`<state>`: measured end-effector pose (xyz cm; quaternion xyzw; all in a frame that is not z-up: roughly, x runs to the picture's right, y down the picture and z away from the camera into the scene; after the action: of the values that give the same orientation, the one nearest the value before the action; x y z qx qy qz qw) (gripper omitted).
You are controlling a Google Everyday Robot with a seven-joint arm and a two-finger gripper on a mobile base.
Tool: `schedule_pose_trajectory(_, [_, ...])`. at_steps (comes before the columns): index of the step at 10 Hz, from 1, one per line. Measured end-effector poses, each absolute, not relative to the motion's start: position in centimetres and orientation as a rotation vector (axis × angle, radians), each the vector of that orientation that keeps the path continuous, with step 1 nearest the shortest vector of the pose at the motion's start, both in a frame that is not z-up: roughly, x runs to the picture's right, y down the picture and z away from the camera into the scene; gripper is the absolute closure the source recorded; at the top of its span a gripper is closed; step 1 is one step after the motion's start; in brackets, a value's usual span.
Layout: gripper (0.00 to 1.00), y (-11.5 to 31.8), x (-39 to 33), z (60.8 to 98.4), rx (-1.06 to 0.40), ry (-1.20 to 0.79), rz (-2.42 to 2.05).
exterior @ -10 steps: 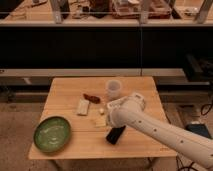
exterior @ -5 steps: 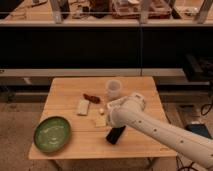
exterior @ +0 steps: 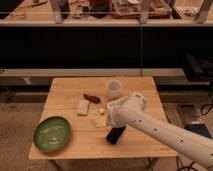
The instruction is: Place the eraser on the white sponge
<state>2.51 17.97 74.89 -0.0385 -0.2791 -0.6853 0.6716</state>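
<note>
- Camera view shows one wooden table [exterior: 135,85]. All the small things lie on it.
- One white arm [exterior: 155,127] comes in from the bottom right. It goes up and left over the table, bends at a round joint, and then points down.
- One green plate [exterior: 52,134] sits at the front left corner of the table.
- One white gripper [exterior: 116,135] hangs at the end of the arm, low over the table near the front edge. It holds nothing that I can see. I cannot tell if it is wide or narrow.
- One see-through white cup [exterior: 113,89] stands upright at the back, behind the arm's bend.
- One white sponge [exterior: 83,107] lies flat in the middle left, well apart from the gripper.
- One dark red-brown long thing [exterior: 91,98] lies between the sponge and the cup.
- One pale yellow finger of the gripper shows above the table, on the gripper's left side.
- One tiny white lump [exterior: 102,111] sits just behind that finger.
</note>
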Motion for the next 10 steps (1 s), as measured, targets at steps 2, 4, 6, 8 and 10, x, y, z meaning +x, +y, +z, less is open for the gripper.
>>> schedule_pose_trajectory(2, [0.2,19.2,3.7,75.0,-0.221,-0.703,-1.514])
schedule_pose_trajectory(4, [0.2,19.2,5.9,75.2,-0.398,-0.727,-1.462])
schedule_pose_trajectory(6, [0.2,17.5,7.3,76.1,-0.503,-0.667,-1.425])
schedule_pose_trajectory(8, [0.2,16.4,7.6,77.1,-0.512,-0.596,-1.414])
schedule_pose_trajectory(10, [0.2,16.9,7.3,78.5,-0.475,-0.522,-1.416])
